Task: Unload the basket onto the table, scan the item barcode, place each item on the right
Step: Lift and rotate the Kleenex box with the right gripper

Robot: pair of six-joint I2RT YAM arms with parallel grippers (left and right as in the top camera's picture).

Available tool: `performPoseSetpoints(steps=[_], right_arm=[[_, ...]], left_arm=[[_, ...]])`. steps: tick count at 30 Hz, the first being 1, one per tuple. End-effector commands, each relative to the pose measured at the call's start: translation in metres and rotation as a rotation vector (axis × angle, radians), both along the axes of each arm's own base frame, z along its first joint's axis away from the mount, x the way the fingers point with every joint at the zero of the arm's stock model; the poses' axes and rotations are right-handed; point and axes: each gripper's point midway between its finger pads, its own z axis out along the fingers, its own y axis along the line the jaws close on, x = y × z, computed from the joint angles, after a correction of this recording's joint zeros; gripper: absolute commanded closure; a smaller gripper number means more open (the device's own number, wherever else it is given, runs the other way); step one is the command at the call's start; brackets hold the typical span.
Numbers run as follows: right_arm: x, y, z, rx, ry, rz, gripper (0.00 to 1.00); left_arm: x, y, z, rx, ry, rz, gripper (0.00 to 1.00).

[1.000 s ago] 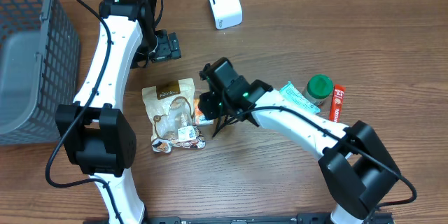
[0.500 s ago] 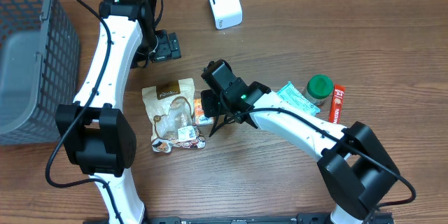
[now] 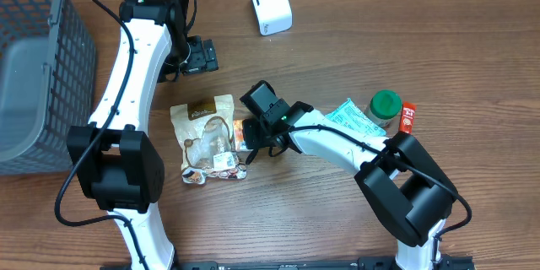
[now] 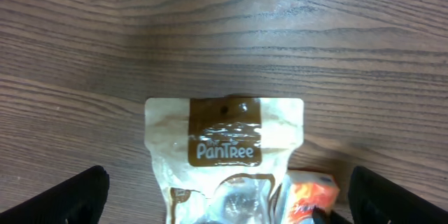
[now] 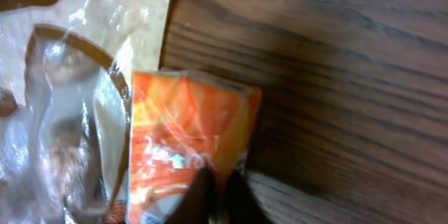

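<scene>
My left gripper (image 3: 198, 55) hangs with its fingers spread wide and empty above the top of the brown snack pouch (image 3: 209, 135), so it has no part in this step. Just to the right of the pouch, touching its edge, the orange packet (image 5: 185, 147) lies flat on the wooden table (image 3: 439, 34), printed face up. My right gripper (image 5: 213, 194) has its fingers pressed together on the packet's near end, which I take to be a pinch on the thin edge. To do this well I should lift slowly and check that the packet comes away alone, since its left side lies on top of the pouch's edge, which could drag along. A grip this close to the edge may let the packet droop or twist. Its long axis runs away from my fingers, roughly alongside the pouch's long side, with the far end pointing toward the back of the table. No barcode shows on the upper face, so I judge it is underneath and will need turning toward the white scanner (image 3: 270, 4), which stands well apart at the back
</scene>
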Motion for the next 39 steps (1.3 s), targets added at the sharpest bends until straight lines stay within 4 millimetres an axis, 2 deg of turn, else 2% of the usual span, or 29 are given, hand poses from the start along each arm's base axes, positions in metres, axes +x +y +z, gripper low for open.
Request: performPoseSetpoints(steps=[1, 6, 10, 15, 20, 22, 25, 31, 34, 39], right_arm=[[0.016, -0.008, 0.033, 0.055, -0.051, -0.033, 0.96], [0.03, -0.038, 0.076, 0.071, -0.109, -0.063, 0.96], [0.033, -0.056, 0.09, 0.021, -0.17, 0.011, 0.96], [0.043, -0.102, 0.081, -0.298, -0.285, 0.013, 0.96], [0.046, -0.133, 0.096, -0.629, -0.445, -0.007, 0.96], [0.046, -0.137, 0.106, -0.734, -0.512, -0.016, 0.96], [0.039, -0.13, 0.108, -0.851, -0.577, 0.023, 0.96], [0.029, -0.114, 0.088, -1.018, -0.629, 0.126, 0.96], [0.03, -0.114, 0.081, -1.107, -0.661, 0.139, 0.96], [0.028, -0.116, 0.055, -1.16, -0.624, 0.183, 0.96]], left_arm=[[0.003, 0.001, 0.004, 0.007, -0.015, -0.012, 0.0], [0.004, 0.001, 0.004, 0.006, -0.016, -0.012, 0.0], [0.004, 0.001, 0.004, 0.007, -0.016, -0.012, 0.0], [0.004, 0.001, 0.004, 0.006, -0.016, -0.012, 0.0], [0.003, 0.001, 0.004, 0.006, -0.015, -0.012, 0.0], [0.003, 0.001, 0.004, 0.006, -0.015, -0.012, 0.0], [0.004, 0.001, 0.004, 0.007, -0.016, -0.012, 0.0], [0.004, 0.001, 0.004, 0.006, -0.016, -0.012, 0.0], [0.004, 0.001, 0.004, 0.006, -0.016, -0.012, 0.0], [0.004, 0.001, 0.004, 0.006, -0.016, -0.012, 0.0]])
